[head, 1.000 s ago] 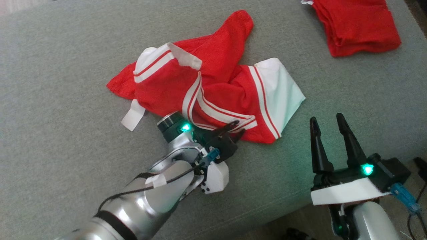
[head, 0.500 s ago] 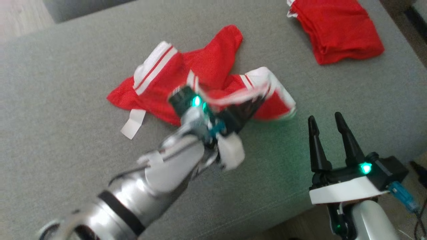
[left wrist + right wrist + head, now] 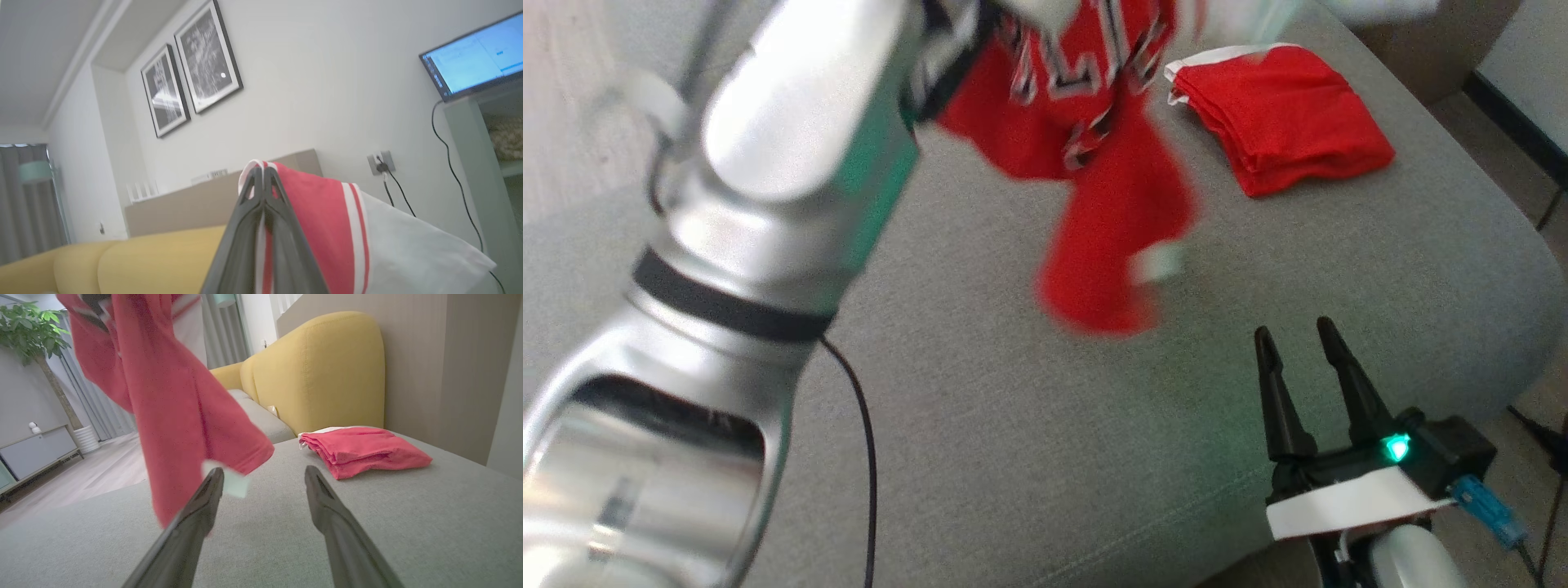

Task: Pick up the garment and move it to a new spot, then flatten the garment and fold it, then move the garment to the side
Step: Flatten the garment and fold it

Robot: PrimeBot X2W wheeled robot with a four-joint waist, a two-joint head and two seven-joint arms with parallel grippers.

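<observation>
L gripper [image 3: 263,171]: jaws pressed together, clamped on a white-trimmed edge of the garment [image 3: 1119,220]. In L wrist view, red cloth w/ white stripes and a white panel is seen draped to the right of the fingers. The garment is held up in the air and hangs from the grip, blurred in head view, lower end dangling above the grey cushion [image 3: 1013,425]. Whether the lowest tip touches the cushion cannot be told. A small white tag [image 3: 229,482] is seen at the hem. L forearm [image 3: 768,163] is raised, large and close to the head cam, upper left.

R gripper [image 3: 1294,327]: jaws spread wide, nothing held. It is placed low at the cushion's near edge, fingers pointed toward the hanging garment. In R wrist view the hem is seen just beyond the finger at that view's left; contact cannot be confirmed.

Folded red stack [image 3: 1282,114] is laid flat on the cushion, far right, well apart from the garment. Yellow armchair [image 3: 318,371] is noted behind the cushion.
</observation>
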